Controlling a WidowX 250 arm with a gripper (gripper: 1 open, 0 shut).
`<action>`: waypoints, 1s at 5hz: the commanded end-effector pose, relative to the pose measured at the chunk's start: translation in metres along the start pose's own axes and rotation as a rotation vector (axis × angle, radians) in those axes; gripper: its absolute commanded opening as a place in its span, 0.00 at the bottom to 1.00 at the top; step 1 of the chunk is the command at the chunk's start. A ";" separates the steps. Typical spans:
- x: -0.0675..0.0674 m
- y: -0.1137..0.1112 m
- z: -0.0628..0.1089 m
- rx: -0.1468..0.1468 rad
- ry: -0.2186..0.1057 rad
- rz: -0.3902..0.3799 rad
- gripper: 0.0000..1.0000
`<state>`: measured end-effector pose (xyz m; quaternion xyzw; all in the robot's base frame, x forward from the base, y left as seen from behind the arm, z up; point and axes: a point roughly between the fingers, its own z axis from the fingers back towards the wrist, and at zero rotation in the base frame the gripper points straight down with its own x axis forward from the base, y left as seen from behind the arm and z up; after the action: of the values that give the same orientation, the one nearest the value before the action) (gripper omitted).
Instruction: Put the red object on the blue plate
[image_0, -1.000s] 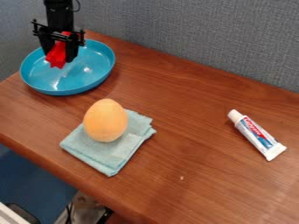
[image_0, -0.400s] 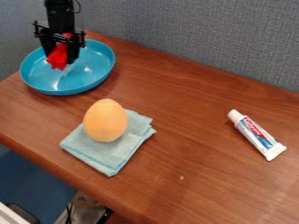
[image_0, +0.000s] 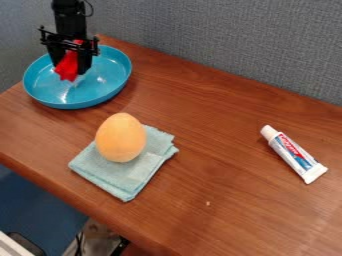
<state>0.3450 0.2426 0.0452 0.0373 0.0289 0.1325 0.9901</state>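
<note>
Warm brown wood makes up the table (image_0: 227, 105), with a grey wall behind it. Nearest the camera lies a pale teal cloth (image_0: 118, 165), folded, with an orange egg-shaped object (image_0: 120, 137) resting on top of it. Well apart at the right sits a toothpaste tube (image_0: 293, 152), lying flat and angled. Far left, close to the table's back edge, is the blue plate (image_0: 104, 88), and over it the gripper (image_0: 68, 64) hangs pointing straight down from a dark arm.

The red object (image_0: 64, 64) is up between the fingers (image_0: 86, 48), over the plate's inner floor; whether its lower end already touches the dish cannot be told. The fingers are pressed in on it, pinching the block with no gap visible.

By my reading the step in hand is the release. Doing it well means letting go only with the block low over the plate's middle, away from the raised rim, then lifting straight up so nothing drags it off
</note>
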 end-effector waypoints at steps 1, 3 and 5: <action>0.002 0.001 0.040 0.023 -0.089 -0.005 0.00; 0.000 0.000 0.051 0.012 -0.108 -0.011 0.00; 0.000 0.001 0.058 0.004 -0.125 -0.015 0.00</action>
<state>0.3439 0.2354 0.0550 0.0214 0.0214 0.1212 0.9922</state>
